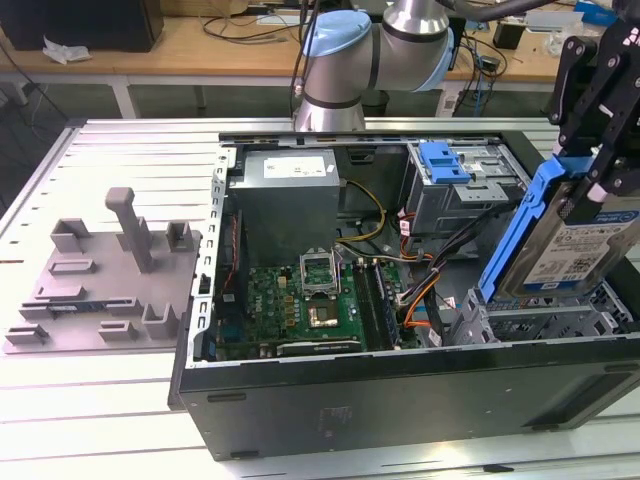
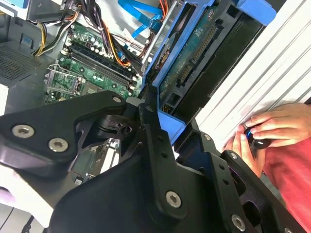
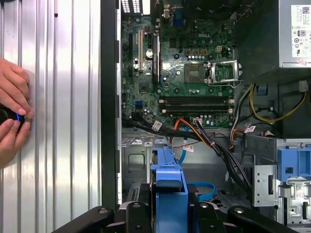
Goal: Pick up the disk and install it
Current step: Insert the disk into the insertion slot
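The disk (image 1: 580, 250) is a silver drive with a white-and-blue label in a bright blue carrier frame. It hangs tilted on edge over the open computer case (image 1: 400, 400), above the drive bay at the exterior view's right. My black gripper (image 1: 598, 170) is shut on the top of its blue frame. In the first wrist view the blue frame (image 3: 168, 187) sits between the black fingers (image 3: 133, 213), edge-on, above the metal bay floor. The second wrist view shows the disk's underside (image 2: 194, 53) and connector, clamped by the black gripper links.
Inside the case lie the green motherboard (image 1: 300, 300), a grey power supply (image 1: 290, 195), bundled cables (image 3: 204, 136) and another blue carrier in a bay (image 1: 445, 165). A grey fixture plate (image 1: 110, 275) rests at the exterior view's left. A person's hands (image 3: 12, 116) hold a small black device beside the case.
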Available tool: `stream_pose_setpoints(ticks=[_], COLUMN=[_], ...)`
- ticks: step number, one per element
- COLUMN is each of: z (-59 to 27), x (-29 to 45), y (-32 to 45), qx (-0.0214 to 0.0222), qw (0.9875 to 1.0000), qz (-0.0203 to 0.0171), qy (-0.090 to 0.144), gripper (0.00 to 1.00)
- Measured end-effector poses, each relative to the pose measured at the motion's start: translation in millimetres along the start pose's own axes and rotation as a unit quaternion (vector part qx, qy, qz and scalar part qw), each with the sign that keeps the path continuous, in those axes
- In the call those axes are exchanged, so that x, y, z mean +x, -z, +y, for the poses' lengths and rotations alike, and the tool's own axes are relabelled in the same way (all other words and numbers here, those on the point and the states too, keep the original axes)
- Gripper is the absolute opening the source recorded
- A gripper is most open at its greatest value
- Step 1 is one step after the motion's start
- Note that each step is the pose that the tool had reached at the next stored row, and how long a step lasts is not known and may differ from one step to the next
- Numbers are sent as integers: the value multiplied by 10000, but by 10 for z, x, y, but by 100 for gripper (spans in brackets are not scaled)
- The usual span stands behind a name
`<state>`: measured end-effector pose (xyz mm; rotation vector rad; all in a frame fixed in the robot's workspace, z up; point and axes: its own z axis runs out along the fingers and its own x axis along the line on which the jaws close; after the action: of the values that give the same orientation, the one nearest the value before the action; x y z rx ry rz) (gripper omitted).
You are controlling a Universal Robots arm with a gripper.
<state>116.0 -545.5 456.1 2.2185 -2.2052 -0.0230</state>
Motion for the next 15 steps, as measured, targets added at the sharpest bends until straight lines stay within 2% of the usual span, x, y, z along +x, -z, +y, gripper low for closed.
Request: stream_pose_setpoints(ticks=[15], z=[-17], x=[0], y=[-116], qx=[-8], qw=[10000], qz=[1], qy=[-1], gripper=[36])
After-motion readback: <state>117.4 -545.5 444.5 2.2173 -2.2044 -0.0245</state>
